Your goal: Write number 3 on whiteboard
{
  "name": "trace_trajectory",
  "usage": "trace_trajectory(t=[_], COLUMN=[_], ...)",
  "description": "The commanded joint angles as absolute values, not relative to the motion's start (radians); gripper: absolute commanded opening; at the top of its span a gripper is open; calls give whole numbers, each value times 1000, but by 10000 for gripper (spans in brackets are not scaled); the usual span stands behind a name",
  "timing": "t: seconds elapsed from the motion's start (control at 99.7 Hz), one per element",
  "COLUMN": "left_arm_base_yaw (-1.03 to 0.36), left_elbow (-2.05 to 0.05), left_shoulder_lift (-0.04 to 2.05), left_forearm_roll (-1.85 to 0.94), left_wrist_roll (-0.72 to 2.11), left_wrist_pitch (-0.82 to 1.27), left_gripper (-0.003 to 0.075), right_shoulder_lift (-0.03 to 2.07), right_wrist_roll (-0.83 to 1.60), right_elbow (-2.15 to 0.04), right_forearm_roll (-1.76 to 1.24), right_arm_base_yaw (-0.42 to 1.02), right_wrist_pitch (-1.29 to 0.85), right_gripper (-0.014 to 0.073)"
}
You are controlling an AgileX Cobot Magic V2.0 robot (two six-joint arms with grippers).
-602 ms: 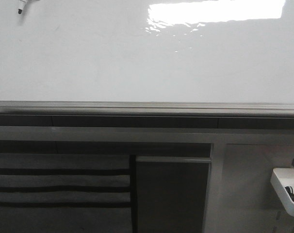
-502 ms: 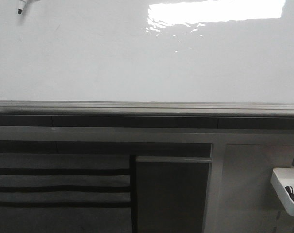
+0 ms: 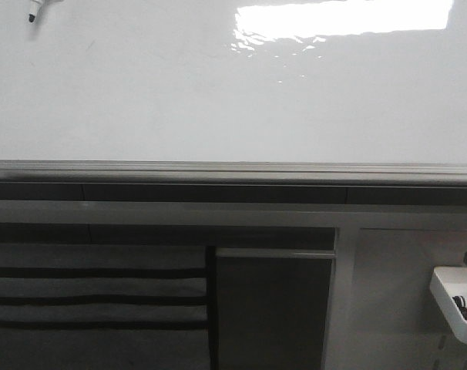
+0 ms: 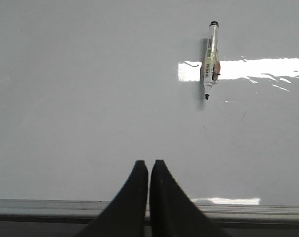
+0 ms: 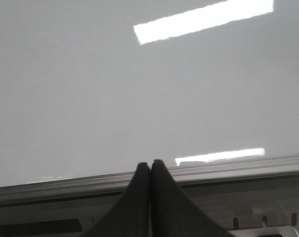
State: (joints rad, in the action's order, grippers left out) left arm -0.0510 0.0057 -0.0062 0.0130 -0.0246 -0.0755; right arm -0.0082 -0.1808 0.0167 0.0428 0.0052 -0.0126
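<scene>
The whiteboard [image 3: 218, 100] fills the upper half of the front view, glossy white with a silver-grey edge rail [image 3: 233, 169] along its near side. No number 3 shows on it in any view. An uncapped marker lies on the board: only its tip [image 3: 35, 11] shows in the front view at the top left, and the left wrist view shows its full length [image 4: 210, 59]. My left gripper [image 4: 149, 163] is shut and empty over the board's near edge, well short of the marker. My right gripper [image 5: 150, 163] is shut and empty at the rail [image 5: 213, 170]. Neither gripper shows in the front view.
Below the rail is a grey panel with black stripes [image 3: 95, 297] at the left and a dark cabinet panel [image 3: 272, 308] in the middle. A white tray [image 3: 457, 301] with small items hangs at the lower right. Bright lamp reflections [image 3: 341, 19] lie on the board.
</scene>
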Motion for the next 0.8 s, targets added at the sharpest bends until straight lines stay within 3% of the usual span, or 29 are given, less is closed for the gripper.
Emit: trace_trajectory(t=[0.0, 0.672, 0.793], left_arm_base_yaw=[-48, -48, -48], left_elbow=[9, -4, -108], left_shoulder_lift=[-37, -37, -33], left_forearm_roll=[11, 7, -14], left_wrist_roll=[-33, -33, -33], left_wrist_pitch=[-157, -170, -63], left_gripper=[-18, -18, -18], right_shoulder_lift=[-30, -30, -30], right_wrist_roll=[-173, -142, -142], right_elbow=[38, 33, -44], right_forearm_roll=[53, 150, 146], right_arm_base_yaw=[-1, -1, -1], right_wrist_pitch=[65, 131, 78], right_gripper=[-74, -74, -74])
